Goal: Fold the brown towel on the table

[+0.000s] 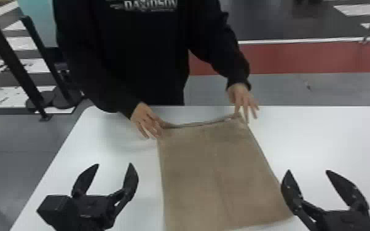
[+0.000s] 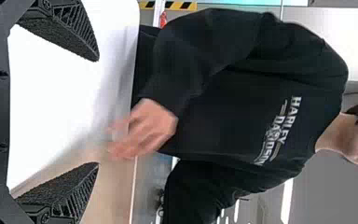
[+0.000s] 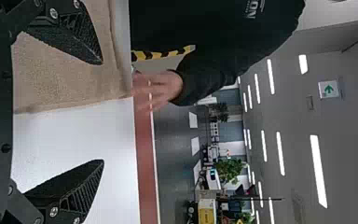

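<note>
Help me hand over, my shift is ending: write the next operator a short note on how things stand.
Left end effector: open, empty, above the table, left of the towel.
Right end effector: open, empty, by the towel's right edge.
Person: one hand at the towel's far left corner, the other hand at its far right corner.
Brown towel: spread between the end effectors, far edge slightly raised.
Done: towel laid out; can't tell if it is already doubled.
Left: the folding. I'd wait until the hands are clear.
</note>
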Robot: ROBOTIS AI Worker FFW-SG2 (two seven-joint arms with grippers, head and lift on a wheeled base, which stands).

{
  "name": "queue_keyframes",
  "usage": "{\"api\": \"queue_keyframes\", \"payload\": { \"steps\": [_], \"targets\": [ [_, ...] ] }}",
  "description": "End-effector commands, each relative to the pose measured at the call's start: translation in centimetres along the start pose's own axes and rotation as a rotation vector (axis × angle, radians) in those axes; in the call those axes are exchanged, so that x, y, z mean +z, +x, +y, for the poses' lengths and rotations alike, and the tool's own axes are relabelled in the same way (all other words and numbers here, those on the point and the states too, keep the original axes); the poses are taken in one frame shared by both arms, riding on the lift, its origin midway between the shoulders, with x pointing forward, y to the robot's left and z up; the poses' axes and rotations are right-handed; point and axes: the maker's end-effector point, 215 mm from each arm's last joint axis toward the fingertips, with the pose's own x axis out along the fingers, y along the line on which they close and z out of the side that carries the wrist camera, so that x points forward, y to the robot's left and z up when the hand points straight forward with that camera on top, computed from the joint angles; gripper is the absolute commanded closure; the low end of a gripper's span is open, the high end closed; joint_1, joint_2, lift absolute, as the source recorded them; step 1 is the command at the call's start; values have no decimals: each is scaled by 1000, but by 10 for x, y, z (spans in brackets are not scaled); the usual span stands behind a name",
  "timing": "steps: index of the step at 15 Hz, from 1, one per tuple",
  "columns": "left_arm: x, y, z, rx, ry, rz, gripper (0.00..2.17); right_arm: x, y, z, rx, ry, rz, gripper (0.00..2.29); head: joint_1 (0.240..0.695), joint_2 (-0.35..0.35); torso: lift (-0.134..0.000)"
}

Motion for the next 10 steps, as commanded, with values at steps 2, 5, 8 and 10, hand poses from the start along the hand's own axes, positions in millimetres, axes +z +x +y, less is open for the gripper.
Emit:
{"api": "queue_keyframes", "payload": {
  "steps": [2, 5, 8, 10],
  "targets": [
    [-2, 0, 0, 0, -1, 3, 80, 0, 0, -1, -2, 2, 0, 144, 695, 107, -113],
    [-3, 0, 0, 0, -1, 4, 80, -1, 0, -1, -2, 2, 0, 144, 695, 106, -113],
    [-3, 0, 0, 0, -1, 4, 80, -1, 0, -1, -2, 2, 0, 144, 695, 106, -113],
    [-3, 0, 0, 0, -1, 4, 80, -1, 0, -1, -2, 2, 2, 144, 695, 106, -113]
  ]
}}
